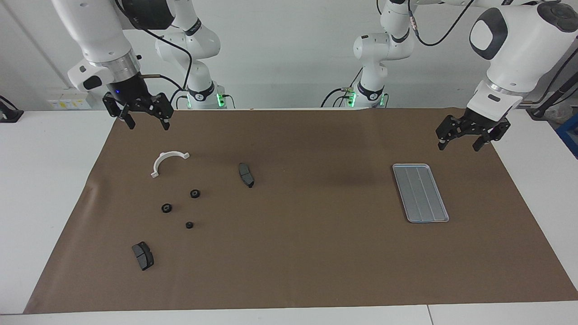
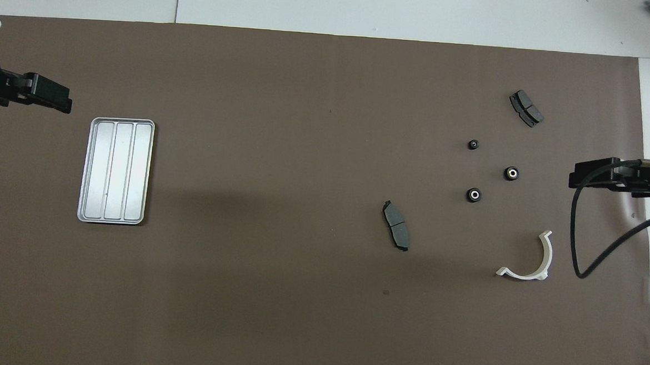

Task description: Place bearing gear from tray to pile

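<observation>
Fingers (image 1: 460,143) apart, seemingly empty, above tray (image 1: 421,193).

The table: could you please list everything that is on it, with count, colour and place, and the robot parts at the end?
Tray: one, silver-grey, bare, toward the left arm's end of the brown mat.
Gears: three, black, small, toward the right arm's end.
Bracket: one, white half-ring, nearer to the robots than the gears.
Brake pads: two, dark grey; one beside the gears toward the table's middle, one farther from the robots than the gears.
Left gripper: open, up in the air over the mat near the tray, holding nothing.
Right gripper: open, over the mat's edge near the bracket, holding nothing.
</observation>
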Controlling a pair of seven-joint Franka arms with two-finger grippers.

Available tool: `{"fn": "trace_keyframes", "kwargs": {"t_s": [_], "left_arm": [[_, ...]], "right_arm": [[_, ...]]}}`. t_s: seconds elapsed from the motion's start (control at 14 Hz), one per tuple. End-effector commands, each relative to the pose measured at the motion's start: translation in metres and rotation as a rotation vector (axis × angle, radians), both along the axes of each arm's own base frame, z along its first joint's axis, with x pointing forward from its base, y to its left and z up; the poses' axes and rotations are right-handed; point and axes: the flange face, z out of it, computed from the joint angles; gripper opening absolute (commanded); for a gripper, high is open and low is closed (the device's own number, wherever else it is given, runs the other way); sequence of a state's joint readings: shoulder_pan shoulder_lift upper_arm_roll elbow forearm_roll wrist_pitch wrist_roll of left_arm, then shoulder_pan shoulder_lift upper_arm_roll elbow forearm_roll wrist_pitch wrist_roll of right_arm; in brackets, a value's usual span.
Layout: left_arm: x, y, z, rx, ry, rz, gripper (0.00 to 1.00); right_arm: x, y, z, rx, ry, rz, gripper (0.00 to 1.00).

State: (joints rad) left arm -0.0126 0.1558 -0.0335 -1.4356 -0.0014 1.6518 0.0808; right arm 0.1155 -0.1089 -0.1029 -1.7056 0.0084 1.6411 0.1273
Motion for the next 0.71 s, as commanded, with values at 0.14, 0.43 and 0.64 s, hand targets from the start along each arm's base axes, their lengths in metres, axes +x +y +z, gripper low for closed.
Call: {"fn": "trace_keyframes", "kwargs": {"t_s": [0.14, 0.43, 0.64], "left_arm": [[-0.009, 0.004, 0.001, 0.012, -0.009, -0.012, 1.0], [-0.009, 0.004, 0.0, 0.012, -0.008, -0.012, 1.0], [-0.009, 0.004, 0.0, 0.012, -0.008, -0.012, 1.0]], "right_arm": [[-0.003, -0.017, 0.0, -0.018, 0.033, -0.015, 1.0], [0.0, -0.024, 0.002, -0.009, 0.048, -0.034, 1.0], [-0.002, -0.016, -0.002, -0.021, 0.058, -0.017, 1.0]]}}
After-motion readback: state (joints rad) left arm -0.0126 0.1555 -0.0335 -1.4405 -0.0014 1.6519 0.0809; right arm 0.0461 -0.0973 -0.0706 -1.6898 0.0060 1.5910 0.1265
